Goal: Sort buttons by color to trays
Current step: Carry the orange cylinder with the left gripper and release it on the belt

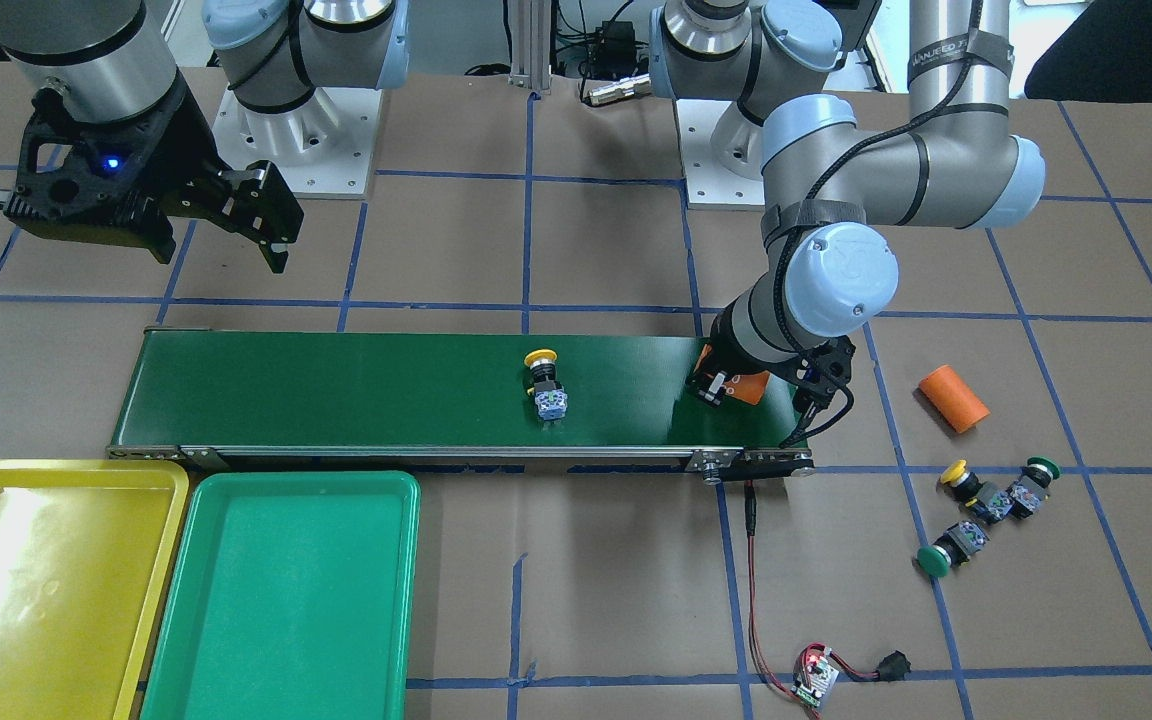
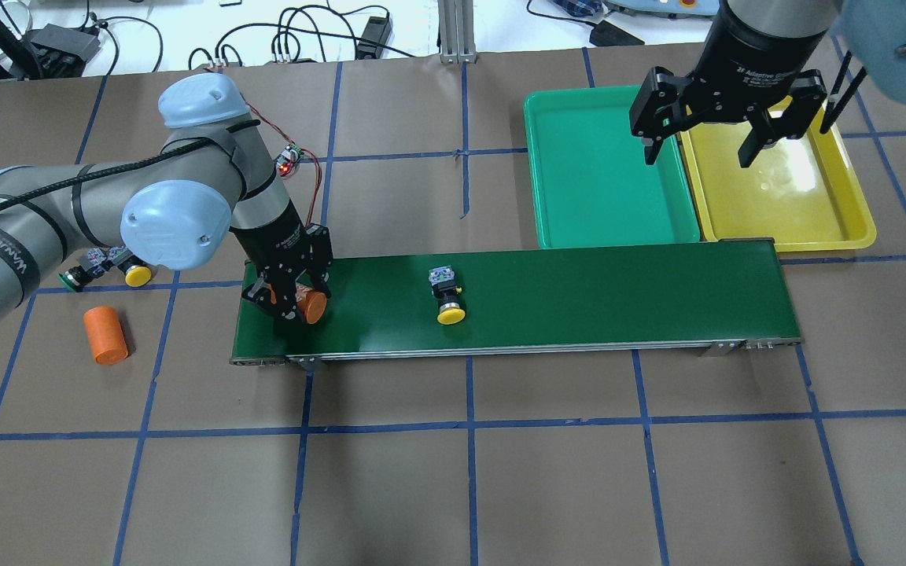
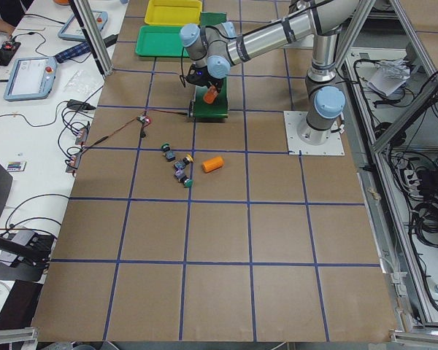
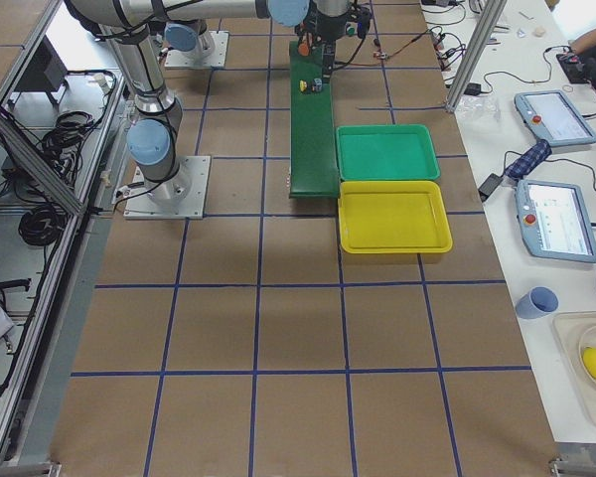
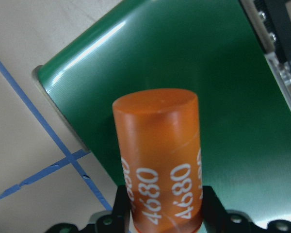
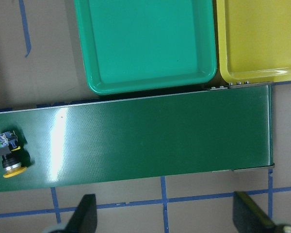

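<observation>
One yellow button (image 1: 546, 385) lies on the middle of the dark-green conveyor belt (image 1: 336, 390); it also shows in the overhead view (image 2: 447, 295) and the right wrist view (image 6: 7, 155). A yellow button (image 1: 966, 480) and two green buttons (image 1: 1031, 485) (image 1: 946, 550) lie together on the table beyond the belt's end. My left gripper (image 2: 296, 295) is shut on an orange cylinder marked 4680 (image 5: 160, 160), low over that end of the belt. My right gripper (image 2: 705, 145) is open and empty, high above the green tray (image 2: 602, 181) and the yellow tray (image 2: 799, 196).
A second orange cylinder (image 1: 953, 398) lies on the table near the loose buttons. A small circuit board with red wires (image 1: 816, 680) lies by the table's edge. The two trays stand side by side against the belt's other end.
</observation>
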You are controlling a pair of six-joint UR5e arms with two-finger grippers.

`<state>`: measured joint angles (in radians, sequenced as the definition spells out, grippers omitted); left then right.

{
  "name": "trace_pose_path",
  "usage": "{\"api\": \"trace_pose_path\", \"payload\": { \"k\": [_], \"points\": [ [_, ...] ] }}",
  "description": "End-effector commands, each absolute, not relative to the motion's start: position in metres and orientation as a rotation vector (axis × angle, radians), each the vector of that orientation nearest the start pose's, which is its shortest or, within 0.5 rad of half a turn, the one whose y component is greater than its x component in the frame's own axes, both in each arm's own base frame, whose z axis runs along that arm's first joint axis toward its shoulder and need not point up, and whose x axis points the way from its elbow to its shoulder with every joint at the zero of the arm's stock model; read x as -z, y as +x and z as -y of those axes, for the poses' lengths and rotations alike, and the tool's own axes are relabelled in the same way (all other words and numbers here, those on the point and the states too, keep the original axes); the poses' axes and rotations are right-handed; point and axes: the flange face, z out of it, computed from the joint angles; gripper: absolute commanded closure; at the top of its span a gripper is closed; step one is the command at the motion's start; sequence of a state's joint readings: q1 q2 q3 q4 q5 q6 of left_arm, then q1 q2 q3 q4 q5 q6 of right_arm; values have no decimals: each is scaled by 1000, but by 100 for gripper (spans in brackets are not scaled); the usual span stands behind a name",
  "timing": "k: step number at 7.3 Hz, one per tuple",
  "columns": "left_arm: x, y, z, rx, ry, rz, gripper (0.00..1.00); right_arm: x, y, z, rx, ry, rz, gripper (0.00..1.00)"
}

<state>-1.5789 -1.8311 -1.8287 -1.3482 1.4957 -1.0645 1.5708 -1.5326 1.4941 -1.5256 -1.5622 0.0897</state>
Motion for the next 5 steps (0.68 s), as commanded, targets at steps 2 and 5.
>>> {"api": "trace_pose_path", "payload": {
  "k": [2,5],
  "points": [
    [-258,-141,518,-381,-1497,-2614,0,-503,134,507,-10,139,-3130,0],
    [-288,-97,530,-301,-1084,-2842,0,-503,134,507,-10,139,-3131,0]
  ]
}}
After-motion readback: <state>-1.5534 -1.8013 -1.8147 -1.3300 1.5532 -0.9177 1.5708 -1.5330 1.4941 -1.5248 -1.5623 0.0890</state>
